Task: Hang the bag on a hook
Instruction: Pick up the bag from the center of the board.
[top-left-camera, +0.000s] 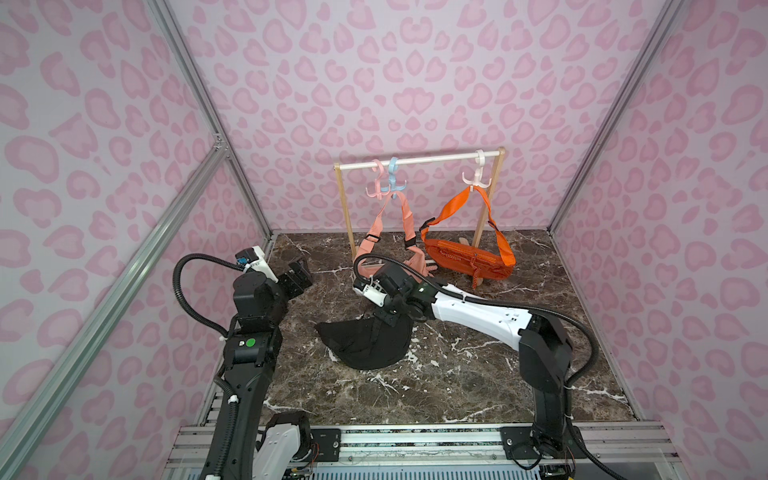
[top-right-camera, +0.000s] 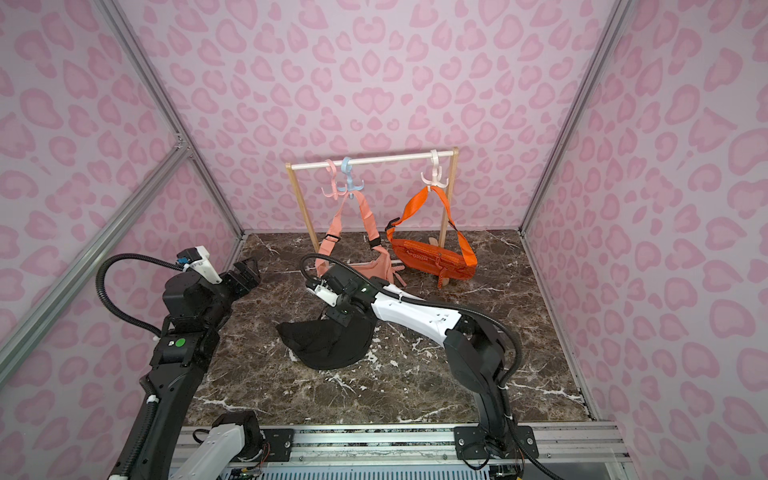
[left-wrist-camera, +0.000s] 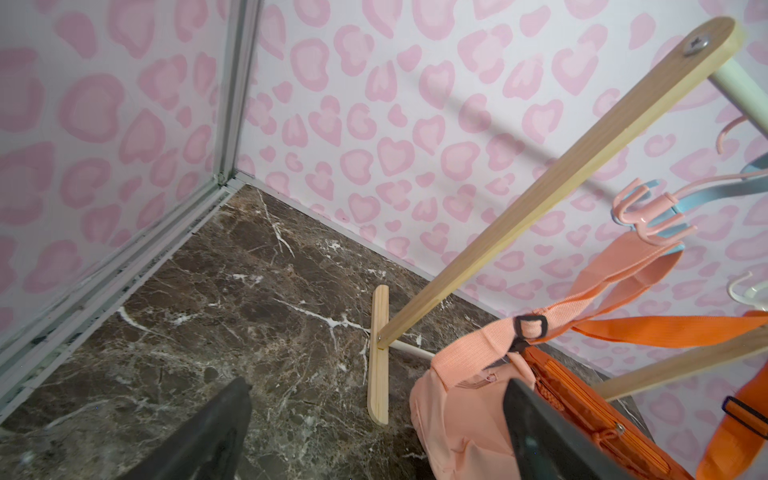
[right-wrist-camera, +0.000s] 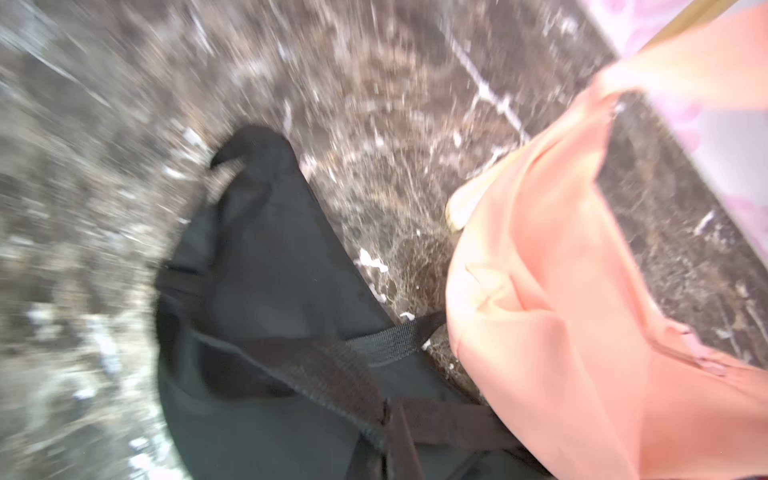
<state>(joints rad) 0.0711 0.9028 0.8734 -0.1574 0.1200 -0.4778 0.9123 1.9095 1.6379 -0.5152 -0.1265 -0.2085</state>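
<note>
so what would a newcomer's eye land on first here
The pink leopard-print walls all round hit first. Then the rack at the back, with an orange bag and a peach bag hung on its hooks. In the middle lies a black bag, the right gripper shut on its strap.

We're in a robot lab test cell, not a home: silver aluminium-extrusion frame posts (top-left-camera: 193, 83), pink leopard-print wall panels (top-left-camera: 374, 62), dark brown marble-look tabletop (top-left-camera: 457, 382), w/ black-and-white robot arms (top-left-camera: 478, 318) bolted to a slotted metal base rail (top-left-camera: 415, 442).
</note>
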